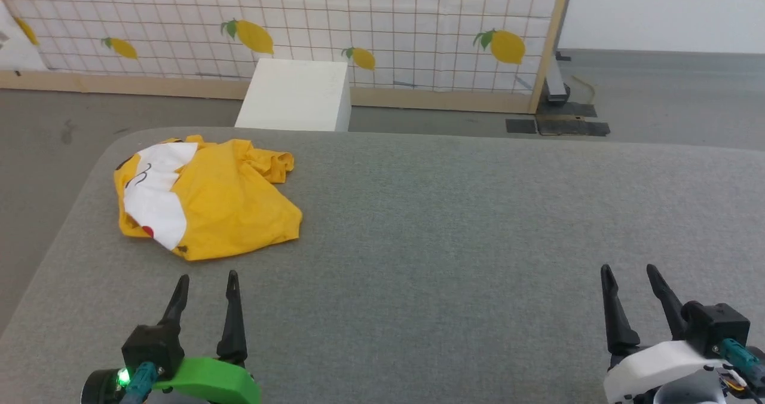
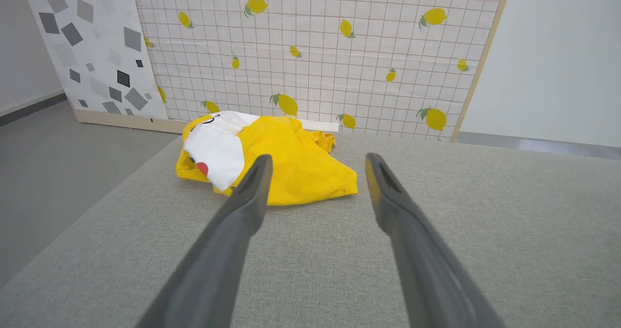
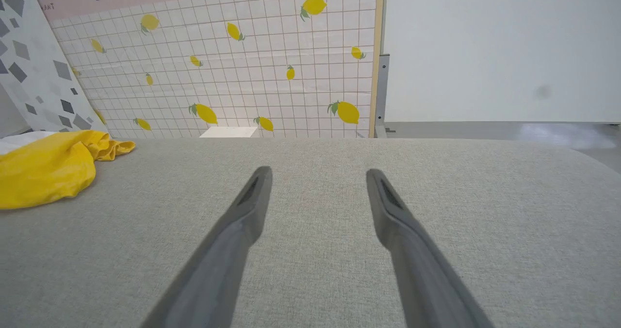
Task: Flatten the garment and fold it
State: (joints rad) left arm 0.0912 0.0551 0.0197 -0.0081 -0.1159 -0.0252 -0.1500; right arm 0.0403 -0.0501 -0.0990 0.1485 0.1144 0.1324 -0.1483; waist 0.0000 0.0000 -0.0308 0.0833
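Observation:
The garment (image 1: 221, 198) is a bright yellow T-shirt lying crumpled in a heap at the far left of the grey padded table (image 1: 454, 236). A white patch with black marks and a red dot shows on its left side. My left gripper (image 1: 207, 279) hovers open just in front of the heap, clear of the cloth. In the left wrist view the garment (image 2: 291, 163) lies just beyond the open left gripper (image 2: 316, 159). My right gripper (image 1: 629, 271) stands open at the near right, far from the shirt. The right wrist view has the garment (image 3: 48, 168) at its left edge, well left of my right gripper (image 3: 318, 172).
A white box (image 1: 296, 96) stands on the floor behind the table's far edge. A lemon-print grid panel (image 1: 334, 27) with a wooden frame runs across the back. The table's left edge drops to grey floor (image 1: 42, 141).

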